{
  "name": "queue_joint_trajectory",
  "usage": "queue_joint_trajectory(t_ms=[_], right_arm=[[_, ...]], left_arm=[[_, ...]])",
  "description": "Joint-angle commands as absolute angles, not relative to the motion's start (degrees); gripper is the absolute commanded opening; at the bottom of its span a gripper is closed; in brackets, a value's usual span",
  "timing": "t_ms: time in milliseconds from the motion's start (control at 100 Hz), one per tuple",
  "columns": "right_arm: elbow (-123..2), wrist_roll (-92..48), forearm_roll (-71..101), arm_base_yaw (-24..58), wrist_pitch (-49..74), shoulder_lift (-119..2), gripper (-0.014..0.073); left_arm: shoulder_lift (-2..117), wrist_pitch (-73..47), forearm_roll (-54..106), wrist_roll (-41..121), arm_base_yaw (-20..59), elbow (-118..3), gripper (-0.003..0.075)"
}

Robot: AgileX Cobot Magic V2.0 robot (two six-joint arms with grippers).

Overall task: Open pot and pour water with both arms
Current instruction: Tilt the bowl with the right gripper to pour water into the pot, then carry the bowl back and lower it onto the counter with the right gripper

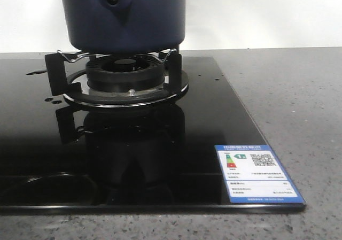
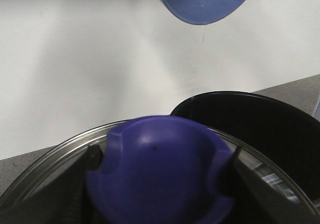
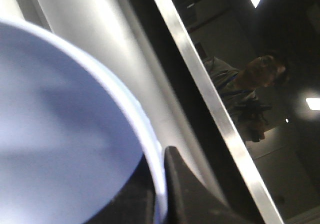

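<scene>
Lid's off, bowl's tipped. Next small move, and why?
Probably tip the bowl further with the right gripper: only a thin drip hangs from it above the open pot, and the left gripper holds the lid clear.

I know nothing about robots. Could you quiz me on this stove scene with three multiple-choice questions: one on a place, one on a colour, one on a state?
1. Where does the pot stand?
A. On the support over the burner
B. On the grey counter
C. On the sticker

2. What colour is the lid's knob?
A. Red
B. Blue
C. White

3. Is the glass lid on the pot?
A. Yes, closed
B. No, the left gripper holds it off
C. No, it lies on the hob

Answers:
1 A: the pot rests on the support above the burner.
2 B: the knob shows blue between the fingers.
3 B: the pot's dark open mouth shows beyond the lid.
</scene>
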State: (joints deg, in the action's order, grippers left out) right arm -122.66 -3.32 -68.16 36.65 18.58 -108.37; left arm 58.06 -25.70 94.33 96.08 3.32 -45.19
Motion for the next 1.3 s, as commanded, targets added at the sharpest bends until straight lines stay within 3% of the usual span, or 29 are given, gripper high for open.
queue_joint_trajectory(t_ms=[0,180,300,450,540,680,880,1040,1290], right_arm=[[-124.0,-3.2,-70.2,36.8,16.4,-104.9,-0.0042],[-124.0,-3.2,-63.6,36.8,21.2,-104.9,-0.0042],[-124.0,-2.3,-50.3,37.0,34.4,-104.9,-0.0042],[-124.4,12.2,-40.9,35.6,45.5,-104.8,-0.0042],[-125.7,12.6,-33.8,33.8,50.4,-104.2,-0.0042],[-128.1,12.0,-21.3,27.7,59.9,-102.6,-0.0042],[-128.7,8.8,-3.6,12.8,75.3,-101.7,-0.0042],[-123.1,8.4,4.4,3.3,75.5,-99.9,-0.0042],[-103.5,7.1,1.7,-2.8,74.9,-95.3,-0.0042]], left_arm=[[57.3,-26.3,97.4,96.1,3.8,-47.1,0.019],[57.3,-26.3,97.4,96.1,3.8,-47.1,0.019],[57.9,-26.3,97.8,96.1,3.8,-47.1,0.019],[58.8,-26.3,98.5,96.1,4.3,-47.5,0.019],[59.3,-26.3,98.5,96.1,5.2,-48.1,0.019],[60.4,-26.6,98.3,96.1,7.0,-49.9,0.019],[63.4,-28.8,97.9,96.1,9.1,-53.5,0.019],[65.7,-29.7,97.9,96.1,10.4,-56.7,0.019],[70.8,-32.5,98.0,96.1,12.9,-62.8,0.019]])
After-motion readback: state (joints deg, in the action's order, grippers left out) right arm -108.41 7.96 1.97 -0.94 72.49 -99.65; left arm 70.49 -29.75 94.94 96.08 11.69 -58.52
